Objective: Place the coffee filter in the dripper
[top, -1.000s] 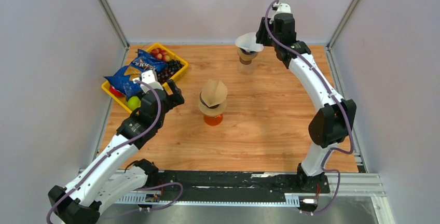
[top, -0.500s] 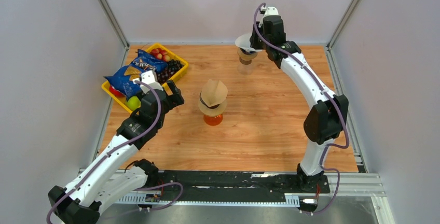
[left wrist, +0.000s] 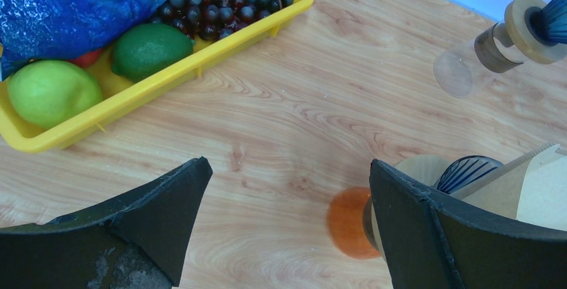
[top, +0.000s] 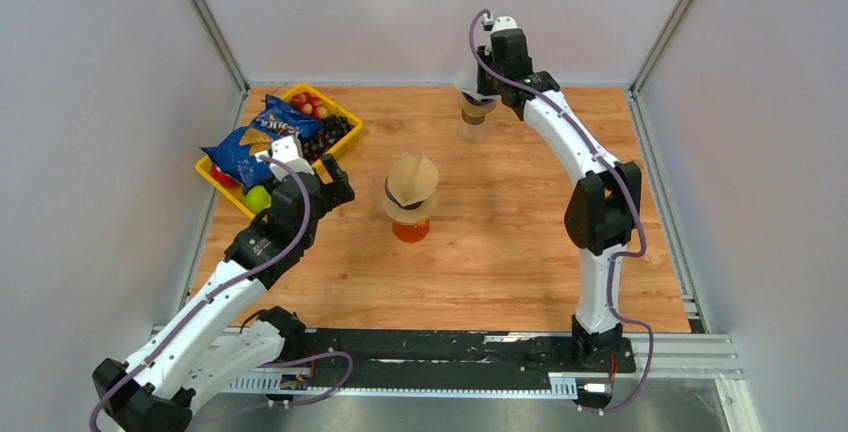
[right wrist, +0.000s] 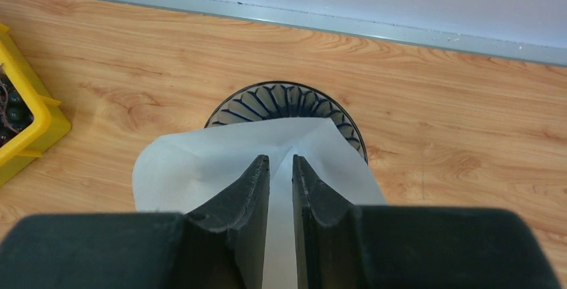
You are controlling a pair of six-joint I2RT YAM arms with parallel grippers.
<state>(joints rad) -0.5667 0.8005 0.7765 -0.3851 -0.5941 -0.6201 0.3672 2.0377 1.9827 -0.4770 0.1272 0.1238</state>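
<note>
My right gripper is nearly shut and empty, at a white paper coffee filter over the dark ribbed dripper that sits on a glass carafe at the back of the table. In the right wrist view the filter lies beneath the gripper's fingers, and it covers the near half of the dripper below. I cannot tell whether filter and dripper touch. My left gripper is open and empty, left of the middle; in its own view it hangs over bare wood.
A second dripper with a brown filter stands on an orange base mid-table, right beside my left gripper's right finger. A yellow tray with fruit, grapes and a blue chip bag sits at the left.
My right arm has moved a little left and down at the white filter, which has stayed at the back dripper. The left arm has not moved.
</note>
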